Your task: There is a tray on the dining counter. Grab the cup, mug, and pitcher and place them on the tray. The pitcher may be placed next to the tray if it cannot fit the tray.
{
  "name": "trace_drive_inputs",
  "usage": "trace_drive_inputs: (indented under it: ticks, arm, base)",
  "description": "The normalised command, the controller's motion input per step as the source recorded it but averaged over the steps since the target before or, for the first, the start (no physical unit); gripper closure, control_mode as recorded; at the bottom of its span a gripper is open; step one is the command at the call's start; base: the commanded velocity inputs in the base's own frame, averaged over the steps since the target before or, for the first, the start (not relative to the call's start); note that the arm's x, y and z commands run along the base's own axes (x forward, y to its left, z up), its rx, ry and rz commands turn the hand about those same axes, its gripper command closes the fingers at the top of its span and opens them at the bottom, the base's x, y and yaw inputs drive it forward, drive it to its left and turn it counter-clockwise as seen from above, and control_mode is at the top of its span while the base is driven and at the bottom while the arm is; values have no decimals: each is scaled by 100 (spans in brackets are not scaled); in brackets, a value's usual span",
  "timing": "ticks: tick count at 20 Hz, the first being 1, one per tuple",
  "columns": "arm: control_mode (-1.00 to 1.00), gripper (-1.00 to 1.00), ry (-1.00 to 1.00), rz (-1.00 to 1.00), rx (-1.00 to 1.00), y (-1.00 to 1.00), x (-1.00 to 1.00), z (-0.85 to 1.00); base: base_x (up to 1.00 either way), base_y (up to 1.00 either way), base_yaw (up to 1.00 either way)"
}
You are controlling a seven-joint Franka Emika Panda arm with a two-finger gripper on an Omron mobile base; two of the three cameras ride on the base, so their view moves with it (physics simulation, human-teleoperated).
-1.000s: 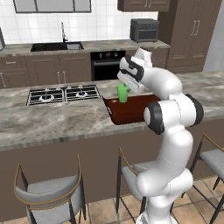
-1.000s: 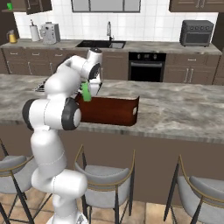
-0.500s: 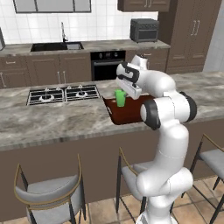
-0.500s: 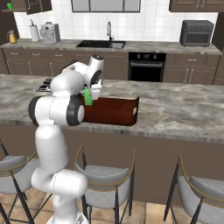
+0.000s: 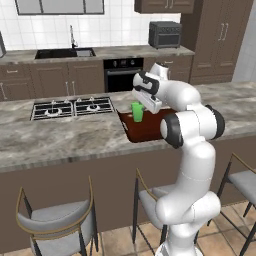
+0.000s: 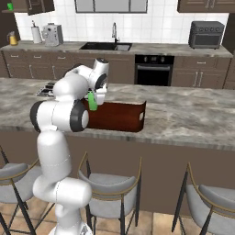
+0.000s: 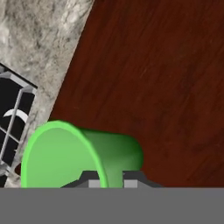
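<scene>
Surface: mottled grey-beige stone dining counter (image 5: 60,137)
Tray: dark reddish-brown, rimmed (image 6: 120,117), partly behind arm
Claw: two-finger gripper (image 7: 106,180) clamped on tapered green cup (image 5: 137,111) rim; fingertips cut off

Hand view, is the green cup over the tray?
Yes, the green cup, held in the fingers, has the tray beneath it.

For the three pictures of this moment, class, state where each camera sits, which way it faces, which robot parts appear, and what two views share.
Left base view: behind-left of the arm, facing the dining counter; arm lower right.
Right base view: behind-right, facing the same counter; arm lower left.
Hand view: on the hand, looking down at the tray; finger tips at bottom.
Shared: both base views show the gripper shut on the cup over the tray.
</scene>
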Motion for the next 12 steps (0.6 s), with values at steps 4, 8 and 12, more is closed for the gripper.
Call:
trace_drive_inputs:
  ticks: [4, 8, 12]
  arm:
    - [-100, 100, -11, 0, 0, 0, 0, -9]
    - [-100, 100, -19, 0, 0, 0, 0, -13]
    - [-100, 100, -12, 0, 0, 3, 0, -16]
  base:
    - [0, 0, 0]
    - [0, 0, 0]
    - [0, 0, 0]
